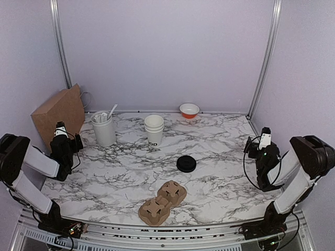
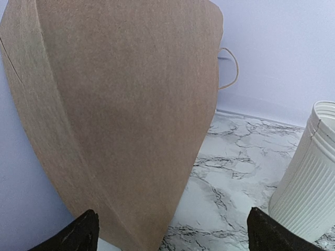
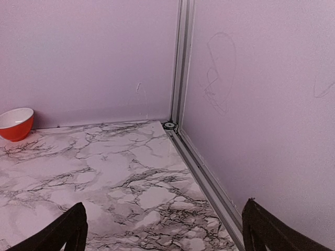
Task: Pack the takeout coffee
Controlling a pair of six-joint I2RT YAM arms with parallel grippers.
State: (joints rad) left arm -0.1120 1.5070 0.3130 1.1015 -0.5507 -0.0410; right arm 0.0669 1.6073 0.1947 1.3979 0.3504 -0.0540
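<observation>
Brown bag [image 1: 58, 116] is leaned at the far left, faced by the left tool [image 2: 172, 238], spread and empty. A canister [image 1: 103, 129] is stood next. Cups [image 1: 154, 129] are stacked upright, mouths up, on the table [image 1: 225, 172]; a lid [image 1: 186, 163] is laid flat nearer. The right tool [image 3: 162, 232] is spread, empty.

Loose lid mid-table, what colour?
Black. The lid shows best in the top external view.

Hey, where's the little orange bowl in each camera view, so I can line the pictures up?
Top external: orange bowl far back, right of centre.
Left wrist: not in it.
Right wrist: orange bowl at the left edge, mid-height.
Shared landmark: the marble table, in all three views.
</observation>
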